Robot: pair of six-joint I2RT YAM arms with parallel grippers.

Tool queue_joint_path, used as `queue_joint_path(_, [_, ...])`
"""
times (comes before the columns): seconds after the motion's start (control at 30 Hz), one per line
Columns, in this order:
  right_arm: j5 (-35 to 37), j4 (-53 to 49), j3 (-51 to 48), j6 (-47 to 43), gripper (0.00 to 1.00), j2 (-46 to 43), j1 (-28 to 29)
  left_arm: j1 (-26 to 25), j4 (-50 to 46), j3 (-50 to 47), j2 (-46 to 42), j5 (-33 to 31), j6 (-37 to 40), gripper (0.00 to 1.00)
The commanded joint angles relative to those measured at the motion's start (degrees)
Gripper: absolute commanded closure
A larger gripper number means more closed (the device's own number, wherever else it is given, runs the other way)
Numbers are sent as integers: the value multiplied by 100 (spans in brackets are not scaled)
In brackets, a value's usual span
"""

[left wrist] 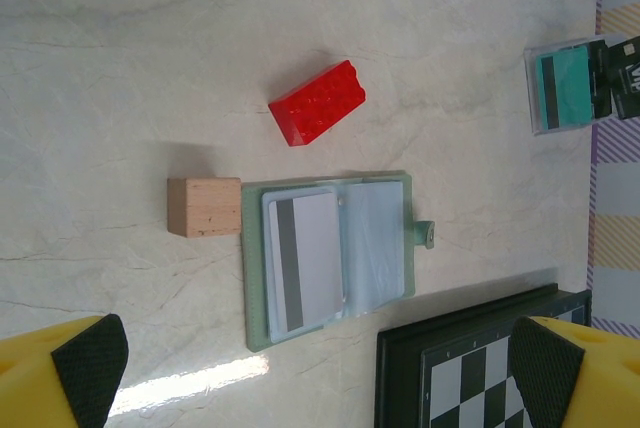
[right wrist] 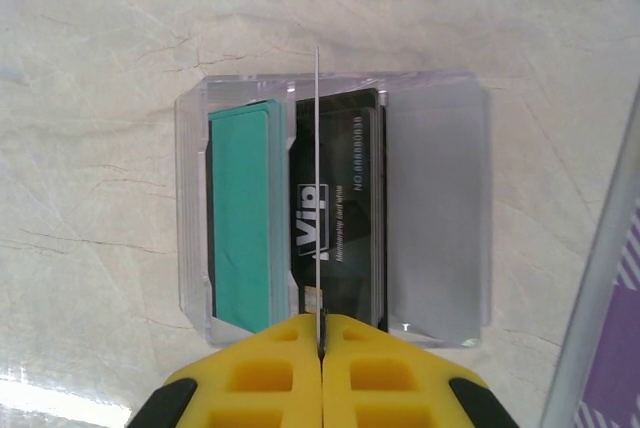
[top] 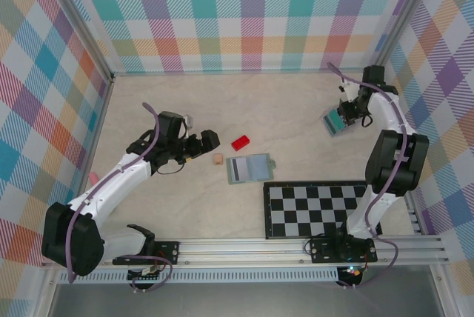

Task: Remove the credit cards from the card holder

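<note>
Right gripper (right wrist: 322, 333) is clamped on a thin card (right wrist: 317, 148) held edge-on over the clear box (right wrist: 440, 198), left gripper (top: 209, 141) is held with jaws spread above the table (top: 163, 206), and the card holder (left wrist: 380, 238) is laid open just beside the wooden block (left wrist: 204, 207), a striped card (left wrist: 305, 263) seated in one panel.

white-black arms (top: 111, 184), purple cables (top: 69, 243), yellow pincer fingers (left wrist: 25, 388)
</note>
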Motion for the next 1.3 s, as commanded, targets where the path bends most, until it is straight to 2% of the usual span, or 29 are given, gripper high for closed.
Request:
queue_joint_path(0.0, [-174,-45,87,19,95,-216,-83,75,-59,67,-82,101,77,0])
queue_joint_path(0.3, [-443,-96,49,2,93,7,-79,77,-117,37,-172,88,86,0])
queue_joint_path(0.7, [-84,103,35,-89,91,382,-123,75,-79,-6,-196,129,-9,0])
queue_joint_path(0.97, [-243,261,-100,-36,79,396,-123,77,-83,43,-142,175,-15,0])
queue_joint_path(1.27, [-312,243,27,178,75,44,-131,76,-57,-25,-162,175,-9,0])
